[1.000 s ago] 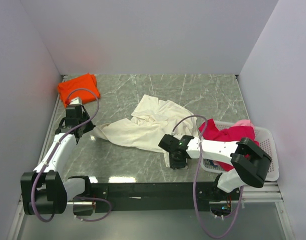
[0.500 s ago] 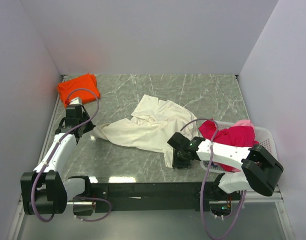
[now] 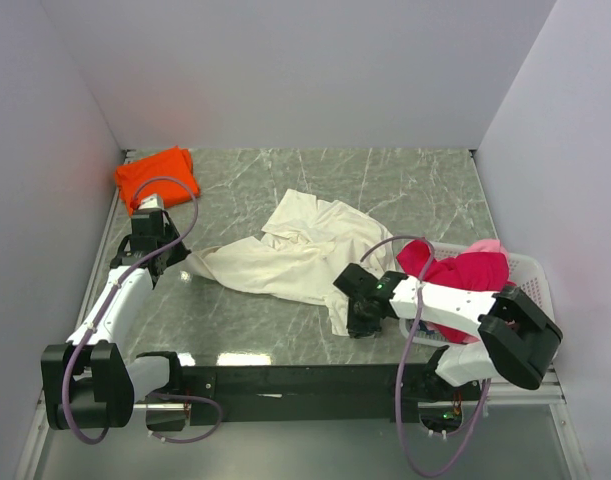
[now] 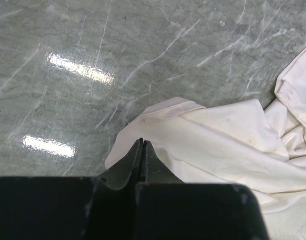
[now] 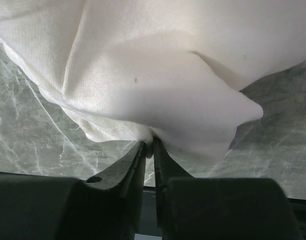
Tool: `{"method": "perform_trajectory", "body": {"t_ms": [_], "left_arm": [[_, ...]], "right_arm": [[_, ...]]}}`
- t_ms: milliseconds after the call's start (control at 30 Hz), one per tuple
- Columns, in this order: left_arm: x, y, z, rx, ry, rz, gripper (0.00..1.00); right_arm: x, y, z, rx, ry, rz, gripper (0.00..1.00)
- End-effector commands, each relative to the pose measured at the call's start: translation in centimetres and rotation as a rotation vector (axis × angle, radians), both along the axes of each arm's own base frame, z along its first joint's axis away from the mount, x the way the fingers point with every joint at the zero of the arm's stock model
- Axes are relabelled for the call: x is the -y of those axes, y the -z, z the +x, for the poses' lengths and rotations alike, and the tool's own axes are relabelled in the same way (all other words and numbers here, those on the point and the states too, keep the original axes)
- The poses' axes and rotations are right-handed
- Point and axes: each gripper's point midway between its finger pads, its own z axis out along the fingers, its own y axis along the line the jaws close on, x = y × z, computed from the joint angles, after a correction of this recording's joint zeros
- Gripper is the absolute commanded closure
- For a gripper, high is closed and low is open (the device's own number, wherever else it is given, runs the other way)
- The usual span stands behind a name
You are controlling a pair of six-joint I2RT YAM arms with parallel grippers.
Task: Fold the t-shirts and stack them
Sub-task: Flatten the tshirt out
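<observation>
My right gripper point(image 5: 148, 143) pinched a fold of the cream t-shirt point(image 3: 285, 262) lying crumpled mid-table; my left gripper point(image 4: 141, 142) sat closed at its other edge; the orange t-shirt point(image 3: 157, 176) lay folded in the far-left corner

Desk point(image 3: 385, 190): glossy grey-green marble, white veins.
Basket point(image 3: 533, 272): white lattice plastic, at desk's 4 o'clock edge.
Walls point(image 3: 285, 70): plain, pale, on three sides.
</observation>
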Motion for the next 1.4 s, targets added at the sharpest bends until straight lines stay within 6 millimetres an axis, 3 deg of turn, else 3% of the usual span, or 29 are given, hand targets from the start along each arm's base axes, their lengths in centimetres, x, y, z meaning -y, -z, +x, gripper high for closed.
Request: {"method": "perform_trajectory", "body": {"t_ms": [0, 167, 1067, 1267, 1367], "left_arm": [[0.0, -1.1, 0.7, 0.033, 0.010, 0.013, 0.99], [0.0, -1.1, 0.7, 0.035, 0.012, 0.011, 0.99], [0.2, -1.0, 0.7, 0.034, 0.019, 0.004, 0.99], [0.2, -1.0, 0.7, 0.032, 0.019, 0.003, 0.99], [0.2, -1.0, 0.7, 0.034, 0.019, 0.004, 0.99]], "right_arm": [[1.7, 1.6, -0.7, -0.017, 0.018, -0.052, 0.79], [1.9, 1.8, -1.2, -0.028, 0.027, -0.027, 0.73], [2.9, 2.3, -1.4, -0.043, 0.080, 0.069, 0.72], [3.3, 2.6, -1.4, -0.053, 0.087, 0.051, 0.75], [3.4, 2.6, -1.4, -0.056, 0.089, 0.047, 0.81]]}}
